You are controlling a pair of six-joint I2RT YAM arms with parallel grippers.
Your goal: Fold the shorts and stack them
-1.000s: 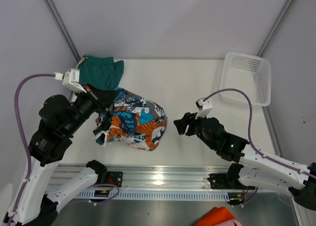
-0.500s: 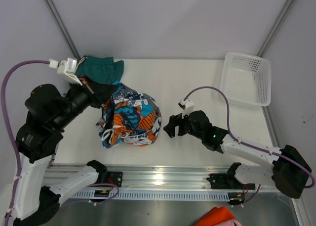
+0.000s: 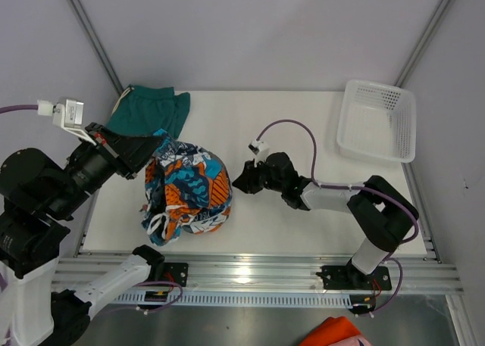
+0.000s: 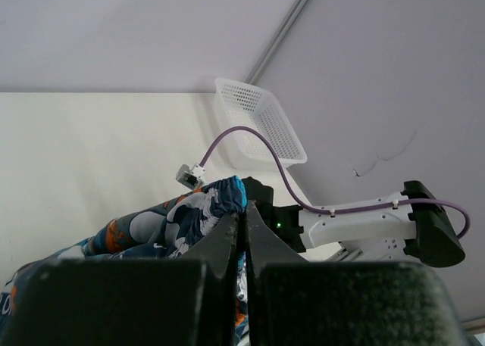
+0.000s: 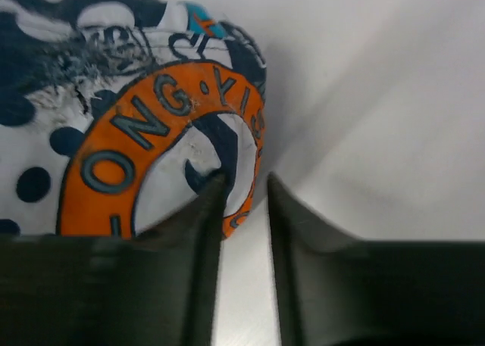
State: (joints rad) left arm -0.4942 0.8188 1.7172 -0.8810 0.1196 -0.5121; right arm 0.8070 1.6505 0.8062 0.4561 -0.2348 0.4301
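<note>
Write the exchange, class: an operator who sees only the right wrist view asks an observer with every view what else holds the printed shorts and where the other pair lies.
Operator: My right pincer sits at an edge of the printed shorts. Does anything else hold them?
Observer: Yes. The left pincer is shut on their top, so they hang in a bunch.
Operator: Where is the other pair?
Observer: The teal shorts lie at the far left corner of the table.

Soft cloth — printed shorts (image 3: pixel 186 191), matt plastic mesh — basket (image 3: pixel 379 123)
</note>
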